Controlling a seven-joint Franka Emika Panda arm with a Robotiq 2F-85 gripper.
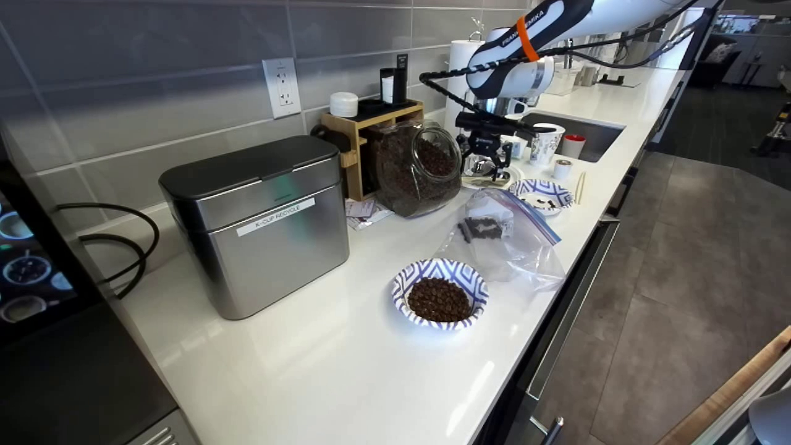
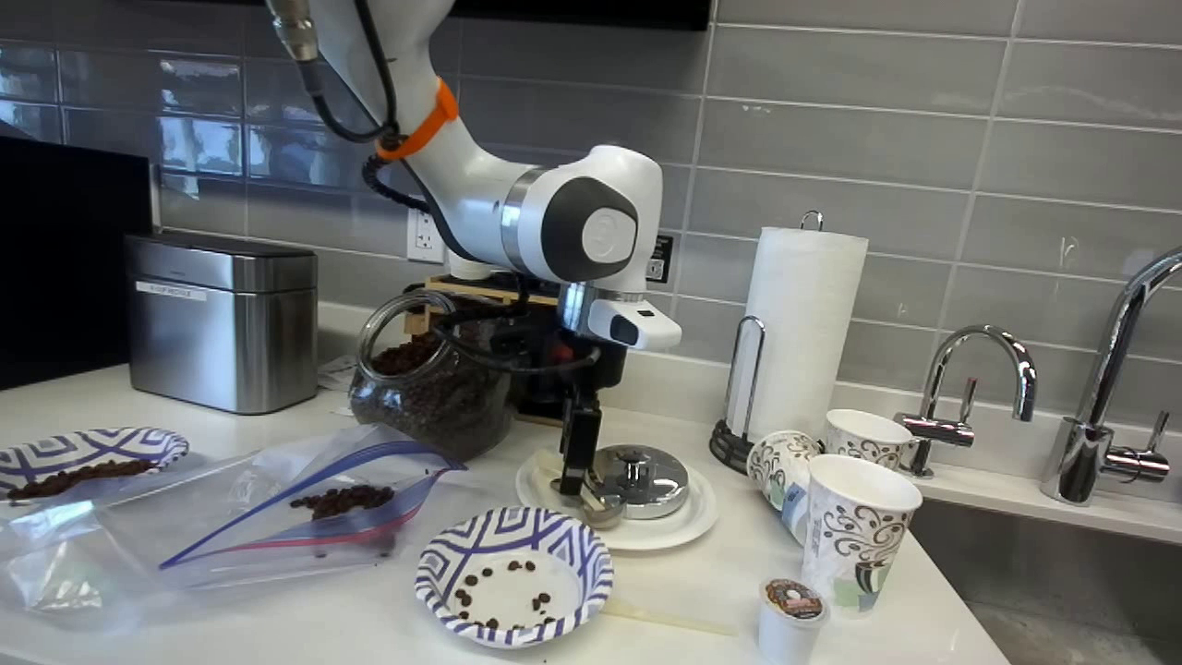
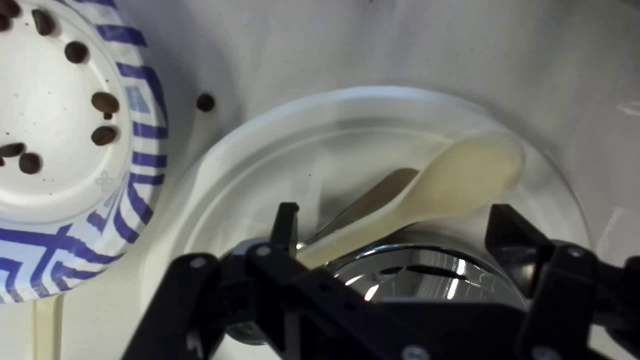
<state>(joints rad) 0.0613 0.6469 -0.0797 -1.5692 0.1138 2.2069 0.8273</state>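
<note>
A black gripper (image 3: 394, 212) hangs over a round white plate (image 3: 375, 100) on the white counter (image 1: 309, 358), its jaws spread well apart. On the plate a cream plastic spoon (image 3: 465, 175) lies slantwise, its bowl end by the rim, just beside a domed chrome lid (image 2: 656, 499). Next to the plate, on the side of the counter's front edge, sits a blue-and-white patterned paper bowl (image 2: 439, 568) with scattered coffee beans (image 3: 105, 102). A clear plastic zip bag (image 1: 513, 250), more beans inside, spreads almost to that edge between this bowl and a fuller paper bowl (image 1: 477, 290) of the same pattern. A slant-mouthed glass jar (image 2: 434, 416) of beans stands toward the grey tiled wall (image 1: 167, 49); beyond the plate, a white paper-towel roll (image 2: 803, 332) stands near the wall and a tall white swirl-printed paper cup (image 2: 854, 526) near the sink's (image 2: 1090, 573) edge.

The spoon's handle end is hidden behind the gripper, so whether the two touch cannot be told. A slim brownish shape (image 3: 372, 200) beside the spoon is hard to make out. The wrist view cuts off the plate and the nearest bowl. A pale cream stick (image 2: 669, 619) has one end hidden by that bowl.
</note>
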